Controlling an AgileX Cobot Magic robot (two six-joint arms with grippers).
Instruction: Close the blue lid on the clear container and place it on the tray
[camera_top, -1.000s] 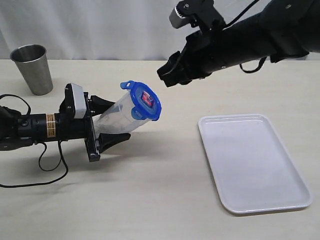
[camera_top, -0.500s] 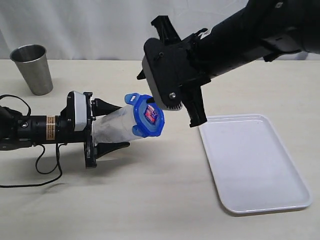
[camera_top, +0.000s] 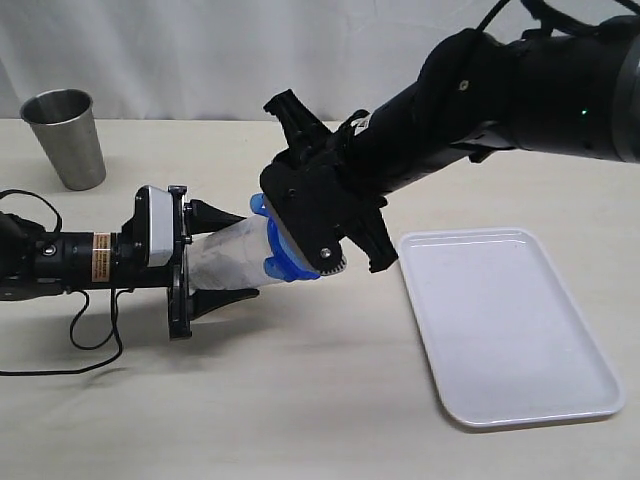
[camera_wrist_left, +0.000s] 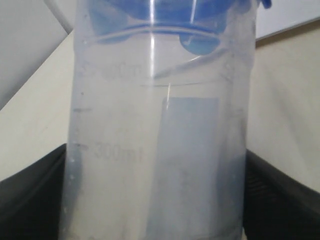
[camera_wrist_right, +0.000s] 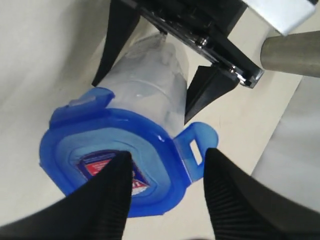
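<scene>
By the table's (camera_top: 320, 410) far left corner a steel cup (camera_top: 64, 135) is standing, and just right of it my left gripper (camera_top: 230, 255) is clasping the clear container (camera_top: 240, 248), which is lying nearly level with its mouth pointing right. My right gripper (camera_wrist_right: 167, 159) is hovering at the blue lid (camera_top: 283, 264) on that mouth, fingers (camera_wrist_right: 107, 195) spread apart over its stickered face and gripping nothing. Toward the right edge the tray (camera_top: 510, 330) is lying flat, well apart from the container.
</scene>
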